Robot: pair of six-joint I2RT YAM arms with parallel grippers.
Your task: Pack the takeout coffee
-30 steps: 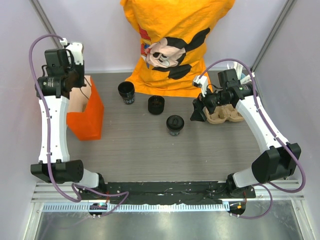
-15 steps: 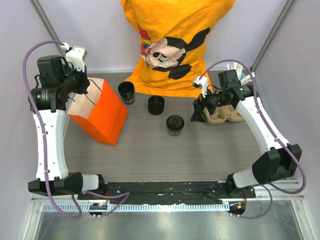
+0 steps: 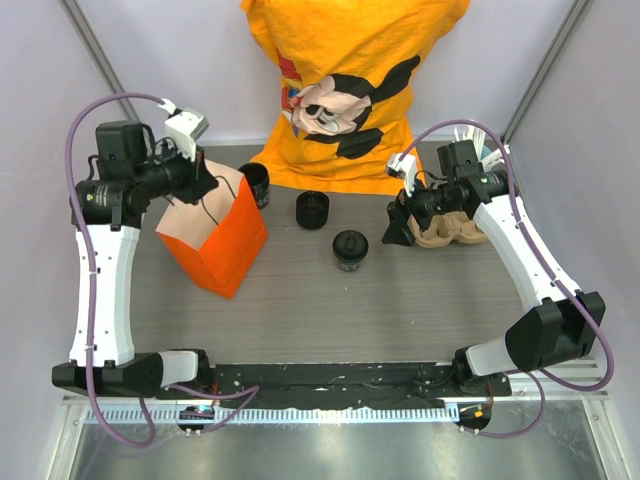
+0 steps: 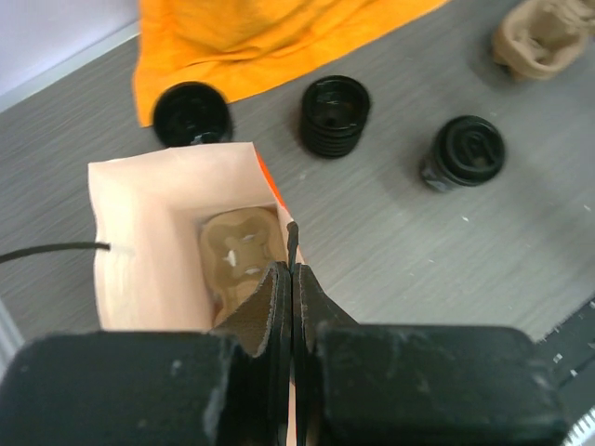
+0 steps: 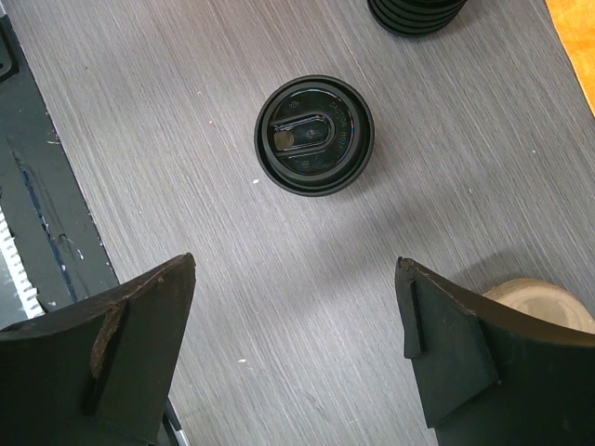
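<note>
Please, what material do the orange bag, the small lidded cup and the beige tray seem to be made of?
The orange bag is probably paper, matte, with sharp folds and a pale inside. The lidded cup: its lid looks like slightly shiny black plastic with moulded ridges; its body is hardly visible. The beige tray is likely moulded pulp, rough and dull.

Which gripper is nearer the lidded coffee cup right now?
Right. The right gripper hangs open close beside the lidded coffee cup; the left gripper is farther off across the table, shut on the handle of the orange bag.
</note>
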